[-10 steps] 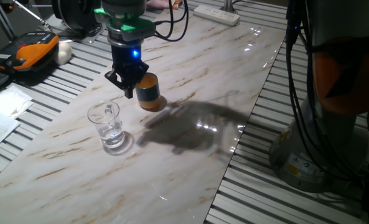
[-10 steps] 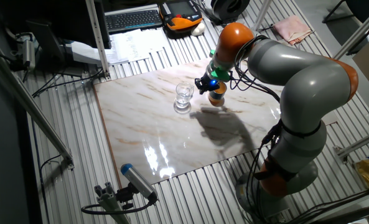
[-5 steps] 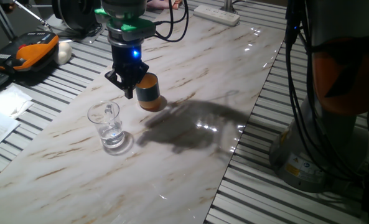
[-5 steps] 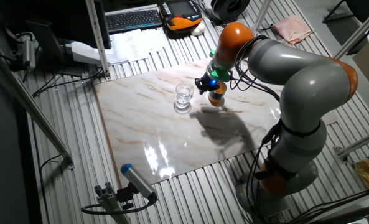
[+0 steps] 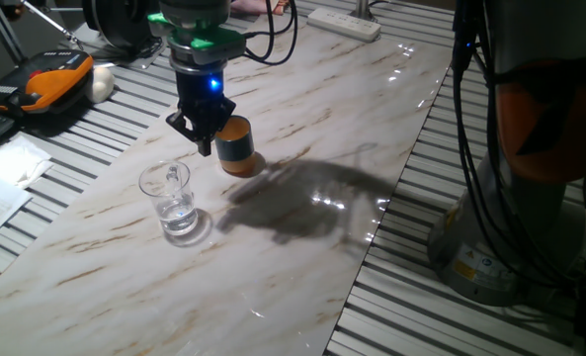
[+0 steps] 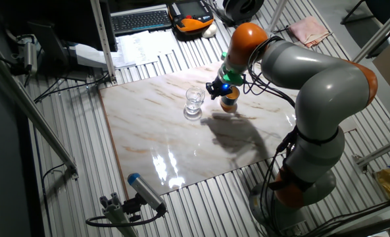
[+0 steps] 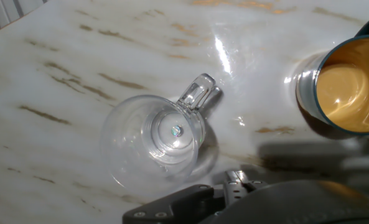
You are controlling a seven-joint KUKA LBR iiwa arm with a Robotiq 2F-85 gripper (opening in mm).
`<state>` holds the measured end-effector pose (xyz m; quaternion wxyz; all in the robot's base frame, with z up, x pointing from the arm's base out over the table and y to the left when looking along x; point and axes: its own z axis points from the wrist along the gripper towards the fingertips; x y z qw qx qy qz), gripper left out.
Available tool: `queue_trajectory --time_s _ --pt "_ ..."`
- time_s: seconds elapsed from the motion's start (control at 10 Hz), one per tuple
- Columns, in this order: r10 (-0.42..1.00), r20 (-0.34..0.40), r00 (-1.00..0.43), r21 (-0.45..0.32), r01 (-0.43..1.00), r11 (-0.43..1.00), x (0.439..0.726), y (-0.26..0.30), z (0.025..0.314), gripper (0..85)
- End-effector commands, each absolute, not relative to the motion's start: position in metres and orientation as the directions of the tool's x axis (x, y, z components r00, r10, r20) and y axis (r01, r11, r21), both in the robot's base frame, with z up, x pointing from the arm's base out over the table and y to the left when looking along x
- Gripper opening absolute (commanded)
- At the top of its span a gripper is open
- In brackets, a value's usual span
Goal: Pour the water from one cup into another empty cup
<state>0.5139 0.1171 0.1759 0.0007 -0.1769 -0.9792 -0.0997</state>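
The clear glass cup (image 5: 174,203) with a side handle stands upright on the marble board, with a little clear water (image 5: 179,218) in its bottom. It also shows in the other fixed view (image 6: 194,101) and from above in the hand view (image 7: 162,140). The blue-grey cup with an orange rim (image 5: 236,145) stands upright just behind and to the right of it, and its orange inside (image 7: 352,87) shows nothing in it. My gripper (image 5: 205,145) hovers above the board between the two cups, close beside the blue-grey cup. Its fingers come together to a point and hold nothing.
The marble board (image 5: 302,237) lies on a slatted metal table. An orange and black device (image 5: 45,84), papers (image 5: 1,183) and a white power strip (image 5: 344,22) lie around it. The robot's base and cables (image 5: 530,148) stand at the right edge.
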Motion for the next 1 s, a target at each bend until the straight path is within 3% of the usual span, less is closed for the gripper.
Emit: queue_trajectory --time_s 0.0,0.9 --pt "0.348 0.036 -0.937 0.193 0.348 0.918 0.5138 0.1168 0.1768 0.0" --pt "0.369 0.051 -0.928 0.202 0.371 0.906 0.5128 0.117 0.1787 0.0"
